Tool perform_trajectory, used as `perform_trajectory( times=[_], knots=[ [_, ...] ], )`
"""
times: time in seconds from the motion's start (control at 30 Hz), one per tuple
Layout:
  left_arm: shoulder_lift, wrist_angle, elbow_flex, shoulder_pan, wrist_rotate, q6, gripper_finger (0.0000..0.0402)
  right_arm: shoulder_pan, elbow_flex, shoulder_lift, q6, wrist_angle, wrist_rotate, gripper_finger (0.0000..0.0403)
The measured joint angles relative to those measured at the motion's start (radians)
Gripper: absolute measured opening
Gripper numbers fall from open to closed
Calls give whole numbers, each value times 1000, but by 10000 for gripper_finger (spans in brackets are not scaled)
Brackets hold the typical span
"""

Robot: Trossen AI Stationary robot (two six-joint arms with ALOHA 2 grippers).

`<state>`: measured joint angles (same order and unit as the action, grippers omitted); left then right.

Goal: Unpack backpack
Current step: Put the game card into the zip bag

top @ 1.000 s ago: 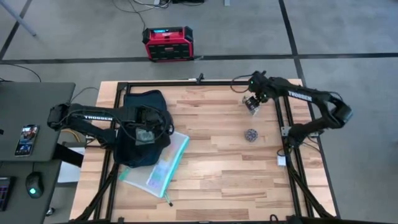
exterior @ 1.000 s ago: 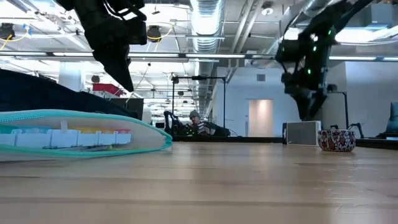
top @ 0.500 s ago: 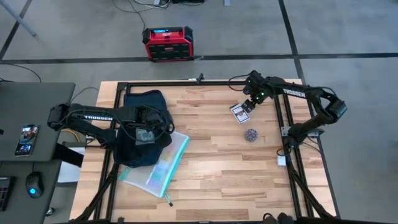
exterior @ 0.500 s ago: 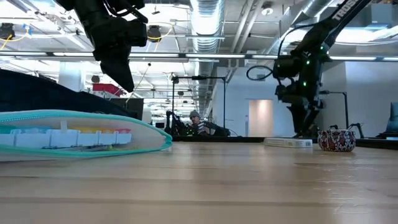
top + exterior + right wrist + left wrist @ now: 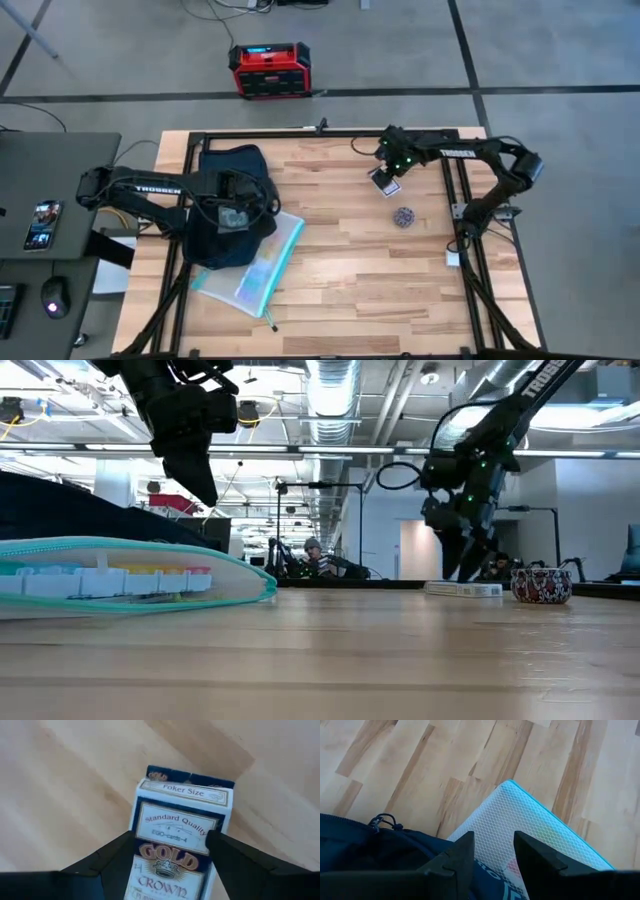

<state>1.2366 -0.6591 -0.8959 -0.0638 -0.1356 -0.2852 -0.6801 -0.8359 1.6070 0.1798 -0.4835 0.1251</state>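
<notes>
Backpack (image 5: 228, 205) slumped at table's left edge, soft, floppy; best pinched at zipper rim. Left gripper (image 5: 237, 216) hovering above it, parted, empty. Right gripper (image 5: 388, 172) spread over card box (image 5: 385, 182).

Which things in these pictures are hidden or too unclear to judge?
- Inside of the backpack: high view, closed fabric and the left arm cover it.
- Small patterned object: high view, too small to identify.
- Card box: right wrist view, lower part cut off by the edge and the right claw.
- Mesh pouch contents: low view, blurred.
</notes>
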Motion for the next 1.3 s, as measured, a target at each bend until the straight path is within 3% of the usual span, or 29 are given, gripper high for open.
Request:
perform_trajectory(
  times=[0.47,0.7,1.0,1.1,1.3],
  knots=[
    [9,21,0,18,-1,-18,125,297,-17,67,138,80,-7,256],
    [9,21,0,18,-3,-18,125,396,-57,-3,174,2,-86,256],
    [9,22,0,19,-3,-18,125,469,-130,-91,160,55,-114,256],
    [9,22,0,18,-3,-18,125,489,-153,-96,180,42,-187,256],
    [9,22,0,19,-3,-18,125,505,-166,-96,309,-153,-391,256]
  ],
)
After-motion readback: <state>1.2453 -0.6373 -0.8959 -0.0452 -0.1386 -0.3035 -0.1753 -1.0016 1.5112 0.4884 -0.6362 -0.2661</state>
